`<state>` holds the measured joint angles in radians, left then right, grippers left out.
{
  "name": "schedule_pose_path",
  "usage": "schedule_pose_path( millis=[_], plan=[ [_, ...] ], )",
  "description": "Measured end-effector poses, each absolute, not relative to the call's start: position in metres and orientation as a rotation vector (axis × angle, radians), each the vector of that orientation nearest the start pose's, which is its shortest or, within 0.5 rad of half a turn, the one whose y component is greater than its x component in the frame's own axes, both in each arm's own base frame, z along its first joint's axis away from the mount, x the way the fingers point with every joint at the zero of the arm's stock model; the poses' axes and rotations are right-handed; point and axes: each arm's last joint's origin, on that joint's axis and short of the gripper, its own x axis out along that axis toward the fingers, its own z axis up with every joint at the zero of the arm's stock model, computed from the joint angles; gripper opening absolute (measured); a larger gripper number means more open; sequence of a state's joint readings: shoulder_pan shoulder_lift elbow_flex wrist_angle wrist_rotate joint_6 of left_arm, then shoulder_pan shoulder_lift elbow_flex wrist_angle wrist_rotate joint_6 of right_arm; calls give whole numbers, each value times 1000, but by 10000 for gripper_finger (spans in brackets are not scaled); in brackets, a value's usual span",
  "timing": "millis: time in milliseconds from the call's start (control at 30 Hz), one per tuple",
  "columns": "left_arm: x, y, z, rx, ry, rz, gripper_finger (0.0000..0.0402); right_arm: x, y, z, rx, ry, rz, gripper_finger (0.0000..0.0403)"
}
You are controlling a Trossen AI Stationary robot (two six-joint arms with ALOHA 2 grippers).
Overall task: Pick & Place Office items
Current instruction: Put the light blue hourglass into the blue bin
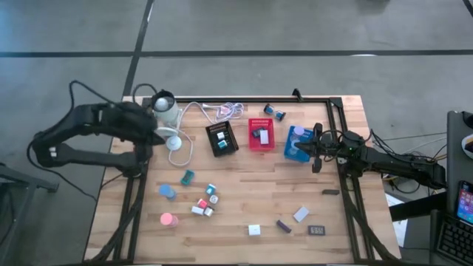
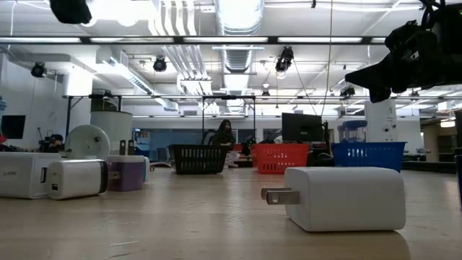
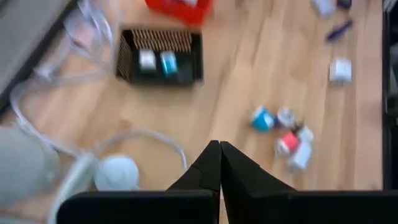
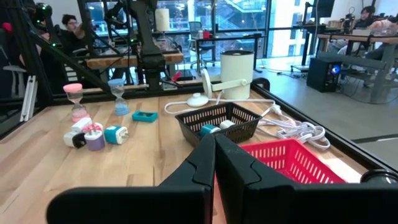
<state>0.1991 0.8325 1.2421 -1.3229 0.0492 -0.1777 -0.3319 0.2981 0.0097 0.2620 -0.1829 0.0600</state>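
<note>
The office items lie loose on the wooden table: a teal block [image 1: 188, 176], a blue hourglass [image 1: 167, 192], a pink hourglass [image 1: 168, 219], a small cluster [image 1: 205, 204], white blocks [image 1: 253, 230] [image 1: 301, 214] and a dark rectangle [image 1: 316, 230]. My left gripper [image 3: 219, 157] is shut and empty. It hangs high over the table's left part [image 1: 157, 137], tipped down toward the cluster [image 3: 287, 137]. My right gripper [image 4: 215, 148] is also shut and empty. It is held level over the blue tray [image 1: 295, 145], pointing toward the table's left.
A black tray [image 1: 222, 138], a red tray [image 1: 260, 134] and the blue tray stand in a row at the far side, with items inside. A white coiled cable and round white device [image 1: 171, 140] lie at the far left. A black frame [image 1: 344, 148] runs along the right.
</note>
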Motion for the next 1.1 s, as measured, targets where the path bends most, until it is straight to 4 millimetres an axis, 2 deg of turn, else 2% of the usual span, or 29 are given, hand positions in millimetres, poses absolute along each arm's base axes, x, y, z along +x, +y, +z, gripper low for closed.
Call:
schedule_pose_path(
  millis=[333,533,833,1100],
  plan=[
    [124,-5,360,-347,1106,138,5,111,-33,166,79,20,-150,8],
    [140,-13,350,-336,1195,228,23,111,-33,166,79,21,-150,8],
    [157,-25,337,-301,1279,228,106,111,-33,165,86,35,-150,8],
    [161,-34,300,-297,1420,233,210,111,-33,165,87,36,-150,8]
  ],
)
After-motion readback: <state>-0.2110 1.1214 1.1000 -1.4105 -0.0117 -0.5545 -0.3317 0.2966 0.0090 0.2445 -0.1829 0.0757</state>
